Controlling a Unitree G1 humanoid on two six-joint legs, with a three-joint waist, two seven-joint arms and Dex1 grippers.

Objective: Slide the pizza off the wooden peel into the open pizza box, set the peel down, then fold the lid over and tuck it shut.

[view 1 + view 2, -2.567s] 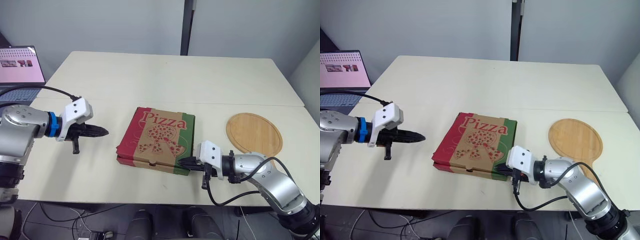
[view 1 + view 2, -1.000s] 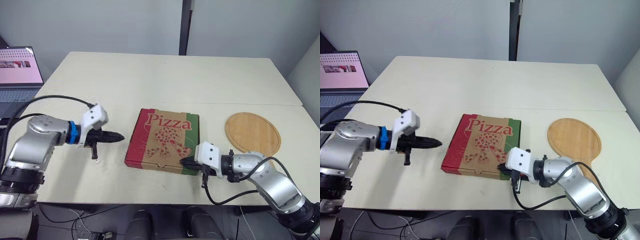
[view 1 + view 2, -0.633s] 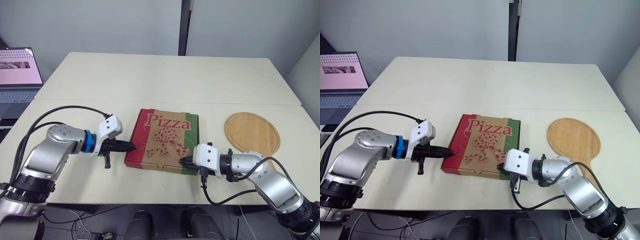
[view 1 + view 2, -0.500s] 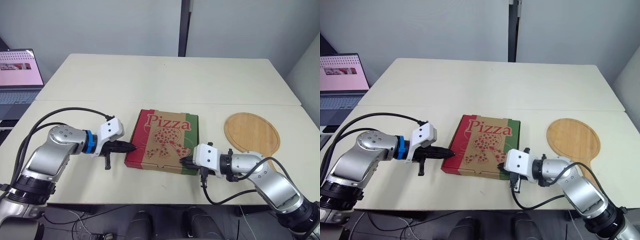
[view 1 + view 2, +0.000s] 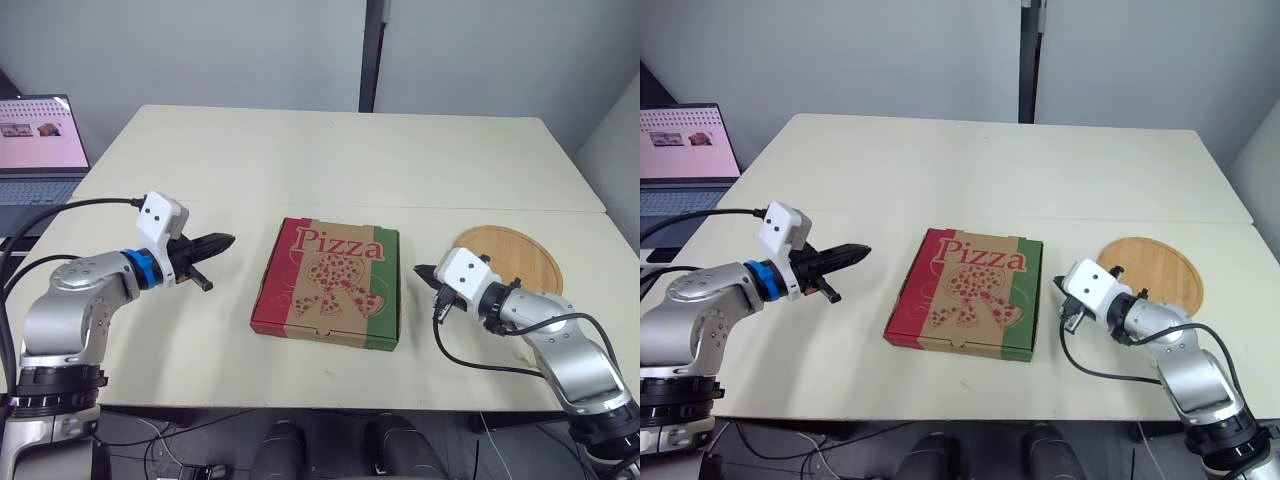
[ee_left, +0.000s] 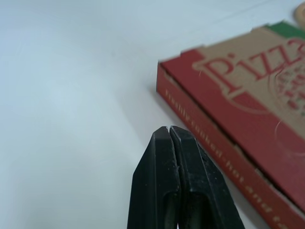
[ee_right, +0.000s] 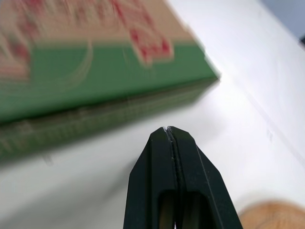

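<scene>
apart from the pizza box (image 5: 330, 290), left gripper (image 5: 226, 240) and right gripper (image 5: 420, 270) are pinched closed, empty.

Light's soft and even here, coming from overhead as far as I can tell. The pale table (image 5: 330, 170) comes out bright, nearly washed to white in my left wrist view. Shadows are faint: just a thin grey band hugging the near edge of the pizza box (image 5: 330, 285). The black fingers (image 6: 155, 181) of my left gripper (image 6: 169, 129) catch a dull sheen. The laptop screen (image 5: 40, 130) glows at far left.
</scene>
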